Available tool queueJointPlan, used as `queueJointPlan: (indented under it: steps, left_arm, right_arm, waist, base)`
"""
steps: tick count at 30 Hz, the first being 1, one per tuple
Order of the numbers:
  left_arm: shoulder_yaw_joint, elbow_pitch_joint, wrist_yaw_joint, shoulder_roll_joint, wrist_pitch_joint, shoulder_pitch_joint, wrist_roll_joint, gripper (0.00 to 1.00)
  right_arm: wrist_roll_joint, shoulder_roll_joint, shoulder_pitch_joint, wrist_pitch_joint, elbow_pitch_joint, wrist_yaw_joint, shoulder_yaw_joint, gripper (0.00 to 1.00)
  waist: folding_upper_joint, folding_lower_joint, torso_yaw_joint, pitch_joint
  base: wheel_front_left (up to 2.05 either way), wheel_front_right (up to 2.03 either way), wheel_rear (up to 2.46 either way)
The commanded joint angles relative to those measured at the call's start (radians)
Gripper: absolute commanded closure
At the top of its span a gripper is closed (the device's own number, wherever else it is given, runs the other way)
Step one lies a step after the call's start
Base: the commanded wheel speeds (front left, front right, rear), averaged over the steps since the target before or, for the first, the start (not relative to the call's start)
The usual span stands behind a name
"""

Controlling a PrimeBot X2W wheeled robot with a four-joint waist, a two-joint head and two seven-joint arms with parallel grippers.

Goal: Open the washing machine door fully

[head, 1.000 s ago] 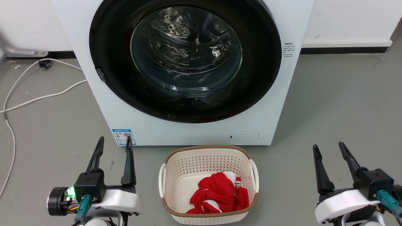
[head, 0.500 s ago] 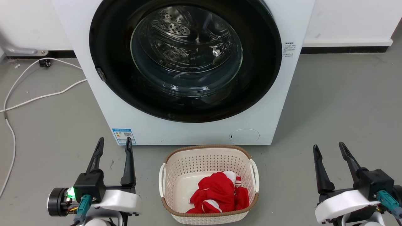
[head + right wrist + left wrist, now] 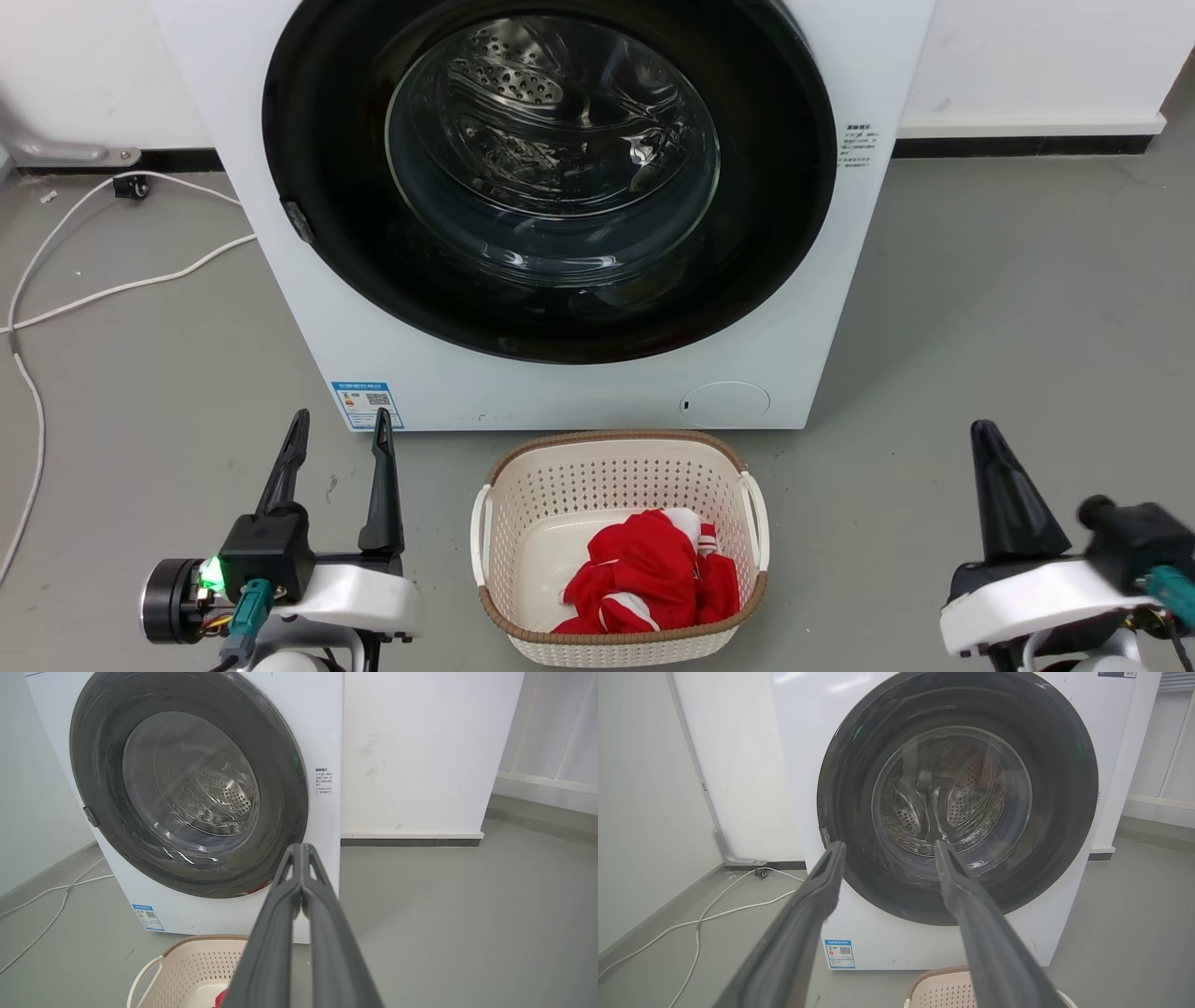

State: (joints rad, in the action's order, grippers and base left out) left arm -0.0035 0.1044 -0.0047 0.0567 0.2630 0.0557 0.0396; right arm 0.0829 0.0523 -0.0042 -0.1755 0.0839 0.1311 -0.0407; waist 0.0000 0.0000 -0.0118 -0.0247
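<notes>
The white washing machine (image 3: 597, 392) stands on the floor straight ahead, also in the left wrist view (image 3: 803, 765) and right wrist view (image 3: 322, 728). Its round glossy black door (image 3: 775, 224) with the clear glass bowl lies flat against the front, a small latch tab on its left rim. The door (image 3: 840, 788) (image 3: 280, 812) looks the same from both wrists. My left gripper (image 3: 338, 431) (image 3: 888, 848) is open at lower left, well short of the machine. At lower right my right gripper (image 3: 988, 439) (image 3: 303, 848) is shut on nothing, fingertips touching.
A cream perforated laundry basket (image 3: 616, 467) holding red cloth (image 3: 653, 574) sits on the floor just before the machine, between my arms. White cables (image 3: 112, 289) trail over the grey floor at left. A white wall runs behind, with open floor to the right.
My right gripper has closed: its two fingers stood apart before and now meet. The left gripper, door and basket have not moved.
</notes>
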Motion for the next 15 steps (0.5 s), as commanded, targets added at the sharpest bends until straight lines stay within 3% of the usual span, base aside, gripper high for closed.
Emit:
queueJointPlan:
  steps: [1,3,15]
  left_arm:
    - [0.001,0.003,-0.002,-0.001,0.003,-0.009,-0.004,0.0]
    - [0.003,0.005,-0.003,-0.001,0.003,-0.008,-0.004,0.0]
    - [0.007,0.001,-0.004,-0.004,0.003,-0.007,-0.002,0.0]
  right_arm:
    - [0.068,-0.004,-0.016,-0.011,0.0,-0.001,-0.004,1.0]
    - [0.21,-0.003,-0.016,-0.019,0.013,-0.001,-0.005,1.0]
    - [1.311,-0.003,-0.101,-0.054,0.056,0.0,-0.005,1.0]
  waist:
    - [0.0,0.0,0.0,0.0]
    - [0.0,0.0,-0.001,0.0]
    - [0.0,0.0,-0.006,0.008]
  base:
    - [0.0,0.0,0.0]
    - [0.0,0.0,0.0]
    - [0.0,0.0,0.0]
